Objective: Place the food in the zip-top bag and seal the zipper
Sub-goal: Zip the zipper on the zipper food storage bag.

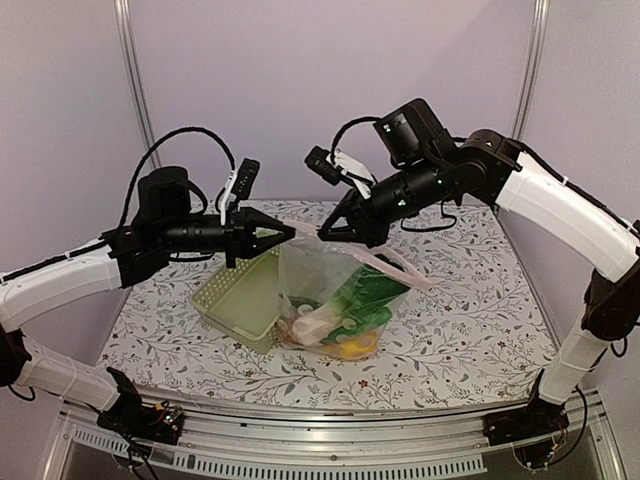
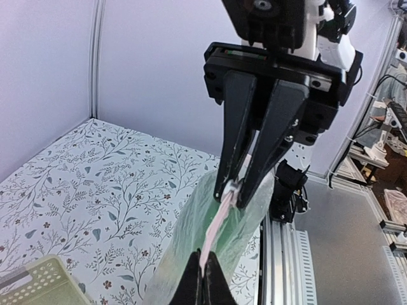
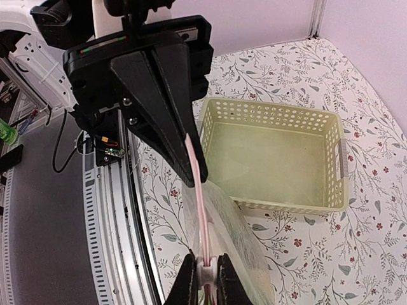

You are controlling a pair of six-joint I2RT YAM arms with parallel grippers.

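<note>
1. Left gripper [image 1: 288,233] and right gripper [image 1: 326,231] each pinch the pink zipper [image 1: 385,262], their tips nearly meeting.
2. The zip-top bag [image 1: 300,275] hangs below them, with the food [image 1: 345,315] inside.
3. A pale green basket [image 1: 232,300] sits under the left gripper on the floral table [image 1: 470,330].

Two end effectors [image 1: 288,232] [image 1: 327,231], one zip-top bag [image 1: 305,272], one lattice basket [image 1: 232,298].

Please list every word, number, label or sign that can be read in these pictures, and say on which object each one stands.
No text can be read in any view.
White sticker on the end wall of the basket: any print is too small and blurred to read.
</note>
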